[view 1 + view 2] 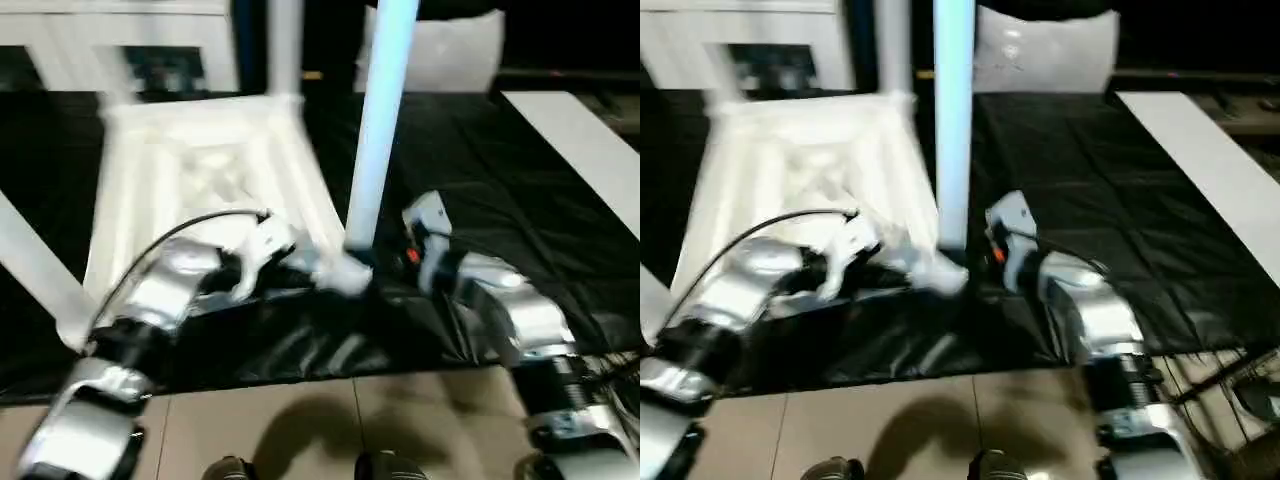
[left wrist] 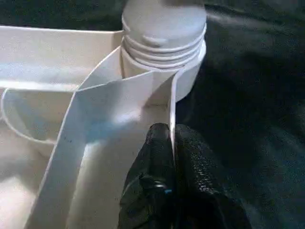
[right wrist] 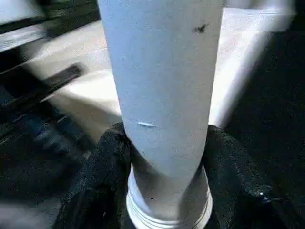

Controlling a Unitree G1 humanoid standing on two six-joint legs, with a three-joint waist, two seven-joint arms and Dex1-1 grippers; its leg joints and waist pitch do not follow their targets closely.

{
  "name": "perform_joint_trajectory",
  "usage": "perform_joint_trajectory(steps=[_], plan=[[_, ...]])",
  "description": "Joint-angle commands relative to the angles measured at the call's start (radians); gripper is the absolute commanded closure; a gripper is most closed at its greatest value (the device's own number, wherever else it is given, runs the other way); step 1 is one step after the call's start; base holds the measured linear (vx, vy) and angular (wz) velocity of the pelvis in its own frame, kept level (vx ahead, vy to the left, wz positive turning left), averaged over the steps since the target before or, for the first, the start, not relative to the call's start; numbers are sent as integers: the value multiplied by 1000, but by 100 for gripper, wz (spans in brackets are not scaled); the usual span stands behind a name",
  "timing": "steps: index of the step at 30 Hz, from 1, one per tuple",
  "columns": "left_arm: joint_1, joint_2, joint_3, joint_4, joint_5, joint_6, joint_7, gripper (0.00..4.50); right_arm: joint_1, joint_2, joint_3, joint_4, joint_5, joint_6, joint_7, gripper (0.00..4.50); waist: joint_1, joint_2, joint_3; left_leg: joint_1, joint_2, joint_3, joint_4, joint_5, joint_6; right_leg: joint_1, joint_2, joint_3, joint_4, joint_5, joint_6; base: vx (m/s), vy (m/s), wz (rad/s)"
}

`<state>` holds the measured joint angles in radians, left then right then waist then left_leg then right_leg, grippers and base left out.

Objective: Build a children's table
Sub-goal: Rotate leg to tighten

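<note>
the white table top [image 1: 200, 190] lies upside down on the black sheet [image 1: 480, 170] of the workbench, ribs up. one leg [image 1: 380, 130] stands almost upright in the near corner socket [image 1: 345, 272], and its threaded end [image 2: 162, 38] sits at the mouth of the socket, with some thread rings not yet inside. the long axis of this leg goes up from the table top, leaning a little away from the robot's left, and the free end points up out of the picture. another leg [image 1: 283, 50] stands at the far corner, also upright.

the left gripper [image 2: 172, 143] is pinched together on the thin side wall [image 2: 172, 102] of the table top, just beside the socket. the right gripper [image 3: 164, 143] has its fingers [image 3: 107, 167] on both sides of the leg near its base, clamped on it.

i think the main risk is the thread going in crooked. because the leg leans a little, turning it now could jam the thread or let the leg pop out. the left grip is on a very thin wall, so it may slip, and then the top would turn on the smooth sheet together with the leg.
</note>
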<state>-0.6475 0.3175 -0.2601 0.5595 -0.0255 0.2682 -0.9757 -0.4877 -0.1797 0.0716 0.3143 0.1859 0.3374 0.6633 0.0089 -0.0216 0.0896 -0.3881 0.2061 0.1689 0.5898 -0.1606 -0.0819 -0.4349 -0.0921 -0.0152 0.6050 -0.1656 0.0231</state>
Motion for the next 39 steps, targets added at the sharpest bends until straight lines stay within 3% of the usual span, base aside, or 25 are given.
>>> perform_joint_trajectory(steps=[1,3,5,6,8,11,12,13,16,18,20,22,24,29,32,35,36,39], plan=[[-66,-130,37,0,-37,12,151,450,-19,138,47,37,-29,35,-188,259,1,-6,-62,20,-6,1,-79,-415,-32,23,-17,4,-106,-592,-94,0,0,0],[-82,-178,47,10,-39,19,205,450,-37,198,23,86,-56,17,-318,259,-5,-6,-66,13,-7,-4,-82,-404,-39,32,-20,1,-104,-590,-94,0,0,0],[-89,-203,46,11,-32,22,231,450,-52,236,1,118,-74,8,-413,259,-6,-1,-68,15,-4,-2,-87,-394,-34,33,-16,3,-100,-498,-111,0,0,0],[-91,-213,35,9,-21,20,234,450,-62,267,-34,138,-40,-6,-439,259,-7,-1,-70,13,-4,0,-87,-386,-30,34,-16,5,-98,-463,-118,0,0,0],[-89,-216,26,7,-15,23,229,450,-66,282,-55,145,-11,-14,-437,203,-3,1,-70,13,-4,7,-87,-363,-14,36,-13,10,-94,-364,-139,0,0,0],[-77,-207,10,-11,5,42,215,450,-68,285,-74,131,-24,-40,-443,182,1,3,-72,12,-2,11,-84,-320,6,43,-13,12,-85,-283,-165,0,0,0],[-66,-184,4,-17,18,56,201,450,-64,259,-90,117,-13,-52,-401,182,2,2,-73,11,-2,13,-83,-305,10,45,-13,12,-84,-265,-170,0,0,0],[-66,-184,4,-17,18,56,201,450,-64,259,-90,117,-13,-52,-401,153,3,2,-74,11,-1,14,-82,-299,13,46,-13,12,-83,-256,-174,0,0,0],[-51,-141,-13,-22,32,44,163,450,-47,184,-68,95,-50,-92,-343,141,9,0,-76,13,-2,18,-78,-257,26,51,-14,12,-81,-218,-187,0,0,0],[-37,-100,-20,-19,36,34,123,450,-27,103,-56,80,-64,-156,-255,121,16,3,-77,8,-1,20,-76,-201,37,56,-15,14,-73,-149,-206,0,0,0],[-24,-63,-25,-9,39,-1,70,450,-14,29,-54,72,-59,-202,-145,103,23,6,-78,12,0,22,-72,-182,51,57,-13,14,-68,-95,-226,0,0,0],[-20,-51,-28,-7,38,-14,50,450,-10,6,-53,65,-50,-203,-104,99,24,3,-77,11,0,23,-71,-168,65,61,-11,14,-63,-57,-248,0,0,0],[-8,-24,-35,-7,35,-48,-9,450,-1,-53,-44,52,-30,-197,5,80,23,-1,-73,14,0,23,-74,-217,76,61,-12,12,-73,-124,-248,0,0,0],[13,56,-83,-12,25,-170,-197,450,3,-178,-15,31,46,-156,279,50,26,-6,-67,19,7,21,-80,-306,60,52,-16,14,-87,-296,-213,0,0,0],[14,81,-99,-12,11,-209,-282,450,0,-220,16,27,80,-155,417,50,29,-4,-69,22,10,20,-82,-304,46,47,-18,13,-84,-302,-212,0,0,0],[12,95,-108,-17,0,-225,-341,450,-4,-247,46,31,90,-155,521,50,32,-6,-71,19,12,20,-80,-286,55,49,-19,13,-77,-256,-231,0,0,0],[12,102,-114,-19,-2,-236,-374,450,-8,-258,62,37,91,-158,565,75,34,-6,-71,18,12,21,-78,-270,58,49,-18,13,-74,-230,-240,0,0,0],[16,118,-133,-30,-7,-255,-430,450,-18,-279,95,54,85,-158,635,88,40,-8,-74,17,13,23,-75,-235,70,53,-19,12,-67,-184,-258,0,0,0]])
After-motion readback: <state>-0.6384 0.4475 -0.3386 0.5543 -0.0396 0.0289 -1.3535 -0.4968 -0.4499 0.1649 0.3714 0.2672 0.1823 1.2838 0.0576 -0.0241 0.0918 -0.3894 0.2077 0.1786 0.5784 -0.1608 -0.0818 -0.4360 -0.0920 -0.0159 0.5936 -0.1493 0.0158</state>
